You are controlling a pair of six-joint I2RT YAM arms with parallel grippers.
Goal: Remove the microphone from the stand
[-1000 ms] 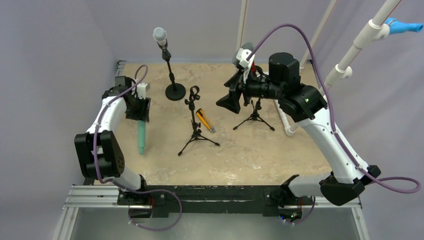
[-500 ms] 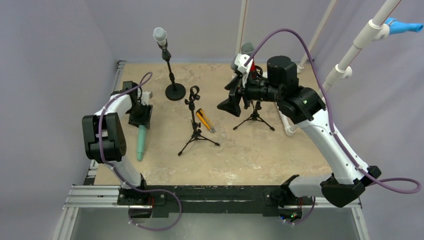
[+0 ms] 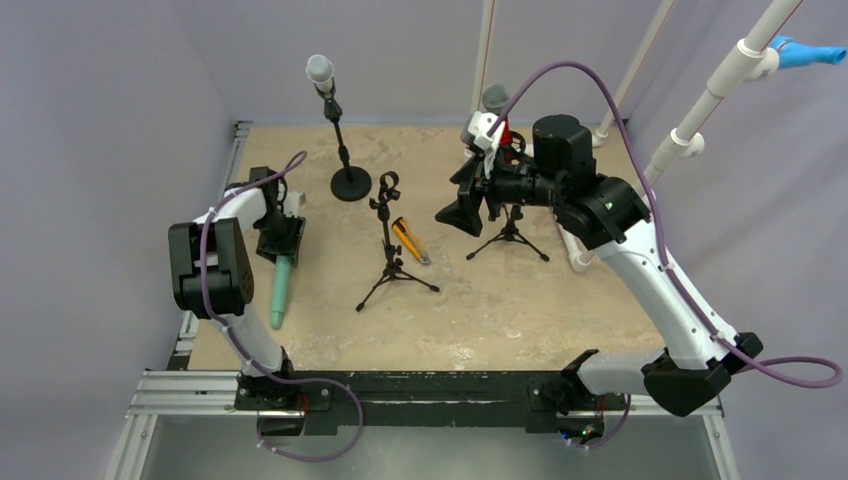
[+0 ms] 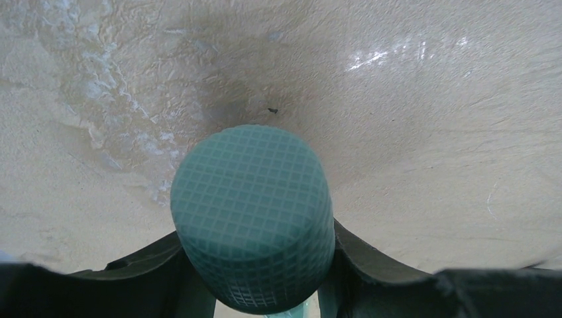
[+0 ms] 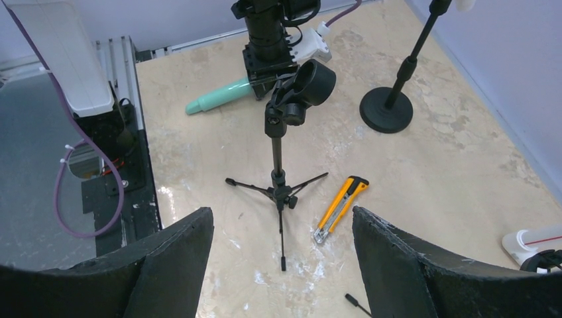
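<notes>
Microphone (image 4: 252,212) clamped in left fingers (image 4: 149,262), rear end hidden; right fingers (image 5: 169,265) spread, bases cropped.

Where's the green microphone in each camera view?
Top external: microphone at left, below the left gripper.
Left wrist: microphone low centre, head toward camera.
Right wrist: microphone upper centre-left, behind the tripod.
Shared landmark: the left gripper gripping it.

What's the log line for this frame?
left gripper: shut on teal microphone | right gripper: open, holding nothing | centre tripod stand: clip empty | yellow utility knife: beside stand
</notes>
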